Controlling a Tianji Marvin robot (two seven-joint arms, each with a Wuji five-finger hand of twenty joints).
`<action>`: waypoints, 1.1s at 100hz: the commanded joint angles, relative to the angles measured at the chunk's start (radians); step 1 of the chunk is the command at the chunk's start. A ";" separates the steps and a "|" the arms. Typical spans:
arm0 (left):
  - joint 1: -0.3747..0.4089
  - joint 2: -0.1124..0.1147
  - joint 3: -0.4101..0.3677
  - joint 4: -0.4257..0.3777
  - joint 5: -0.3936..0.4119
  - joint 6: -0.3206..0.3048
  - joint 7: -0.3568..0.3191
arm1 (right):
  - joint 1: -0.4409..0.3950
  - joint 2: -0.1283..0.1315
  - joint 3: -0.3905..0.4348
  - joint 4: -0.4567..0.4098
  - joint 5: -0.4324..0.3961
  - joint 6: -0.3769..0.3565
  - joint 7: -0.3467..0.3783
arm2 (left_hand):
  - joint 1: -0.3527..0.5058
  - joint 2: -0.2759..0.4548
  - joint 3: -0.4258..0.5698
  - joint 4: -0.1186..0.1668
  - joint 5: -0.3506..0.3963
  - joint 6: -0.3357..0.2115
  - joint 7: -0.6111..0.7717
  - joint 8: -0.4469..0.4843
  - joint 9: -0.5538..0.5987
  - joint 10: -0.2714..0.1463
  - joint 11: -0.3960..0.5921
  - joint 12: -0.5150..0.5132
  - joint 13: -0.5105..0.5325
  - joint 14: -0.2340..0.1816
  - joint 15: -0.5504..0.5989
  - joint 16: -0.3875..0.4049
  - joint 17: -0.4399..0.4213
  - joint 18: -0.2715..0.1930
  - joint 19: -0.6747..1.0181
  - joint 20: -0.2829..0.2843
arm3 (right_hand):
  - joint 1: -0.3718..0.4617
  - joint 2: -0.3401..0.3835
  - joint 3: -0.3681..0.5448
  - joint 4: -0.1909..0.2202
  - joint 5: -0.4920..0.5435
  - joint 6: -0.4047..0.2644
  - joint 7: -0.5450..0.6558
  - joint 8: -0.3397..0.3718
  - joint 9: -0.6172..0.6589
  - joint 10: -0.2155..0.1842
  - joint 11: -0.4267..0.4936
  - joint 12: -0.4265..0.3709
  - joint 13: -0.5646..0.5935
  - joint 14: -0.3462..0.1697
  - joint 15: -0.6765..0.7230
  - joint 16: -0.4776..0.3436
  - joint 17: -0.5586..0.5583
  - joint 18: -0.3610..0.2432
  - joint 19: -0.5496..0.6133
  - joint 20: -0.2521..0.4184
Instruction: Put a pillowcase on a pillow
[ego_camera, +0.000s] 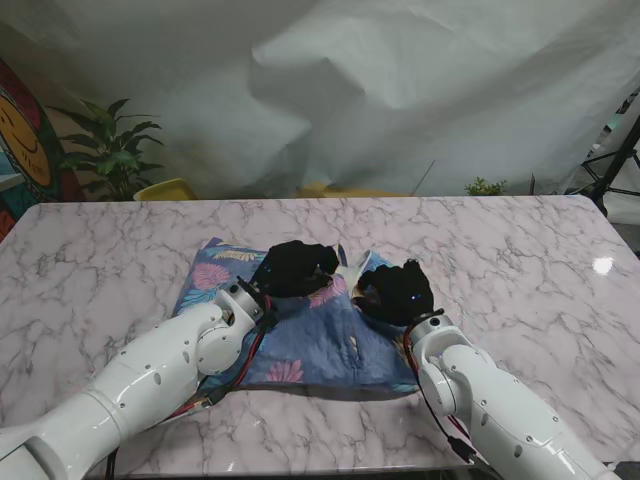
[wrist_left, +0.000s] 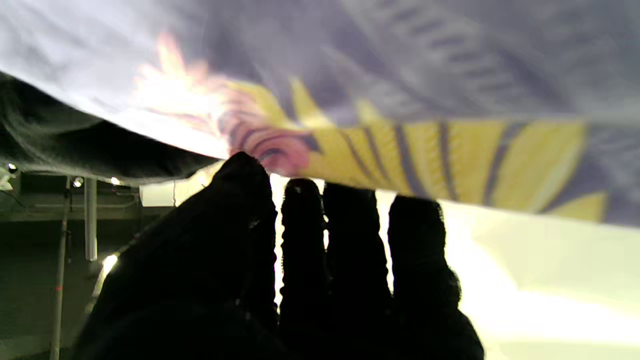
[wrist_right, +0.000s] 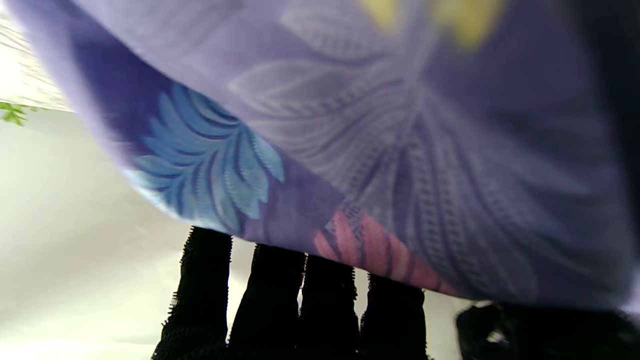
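The left robot hand (ego_camera: 296, 268) is raised above the desk, under the floral pillowcase (ego_camera: 300, 345), its black-gloved fingers (wrist_left: 300, 240) straight and side by side, touching the cloth's edge; whether it grips cannot be told. The right robot hand (ego_camera: 398, 292) is raised just beside it, fingers (wrist_right: 270, 295) extended under a fold of the fabric, its grasp likewise unclear. The pillowcase lies on the marble desk (ego_camera: 520, 250), near its middle and toward the near edge. A potted plant (ego_camera: 110, 150) stands beyond the far left corner.

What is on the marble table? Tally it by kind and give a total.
Floral pillowcase: 1
Robot hands, left hand and right hand, both raised under the fabric's edge: 2
Total: 3
A pillow inside cannot be told apart.
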 joint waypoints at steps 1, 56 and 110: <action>-0.010 -0.008 0.009 0.017 -0.001 -0.017 -0.040 | 0.004 -0.012 -0.028 0.007 -0.015 -0.018 -0.006 | 0.006 -0.006 0.025 -0.028 -0.025 0.004 0.022 0.009 -0.017 -0.010 0.027 -0.006 0.004 -0.018 0.026 -0.008 0.000 0.004 0.019 0.010 | 0.013 -0.022 0.028 0.010 -0.008 -0.012 -0.011 -0.005 -0.016 -0.001 -0.015 -0.002 -0.009 -0.001 -0.030 -0.029 -0.015 0.000 -0.016 -0.014; 0.016 0.124 -0.069 -0.195 -0.122 0.029 -0.723 | 0.063 -0.002 -0.131 0.093 -0.035 -0.031 -0.022 | 0.254 0.488 -0.584 0.077 -0.156 0.181 -0.844 -0.645 0.265 -0.087 0.147 -0.229 0.222 0.108 -0.088 -0.113 0.161 0.098 0.100 -0.039 | 0.000 -0.030 0.062 0.006 -0.004 -0.028 0.003 0.000 -0.013 -0.005 -0.007 0.001 -0.011 -0.006 -0.027 -0.027 -0.018 -0.004 -0.019 -0.016; -0.041 0.117 0.049 -0.105 -0.174 -0.028 -0.731 | 0.009 0.008 -0.043 0.036 -0.063 -0.006 0.031 | 0.027 0.248 -0.296 0.072 -0.175 0.029 -1.280 -0.911 0.349 -0.047 0.044 -0.374 0.292 0.188 -0.193 -0.204 0.252 0.088 0.183 -0.089 | 0.001 -0.034 0.073 0.004 0.017 -0.035 0.008 0.000 0.000 -0.007 -0.008 -0.001 -0.004 -0.006 -0.026 -0.027 -0.018 -0.002 -0.020 -0.016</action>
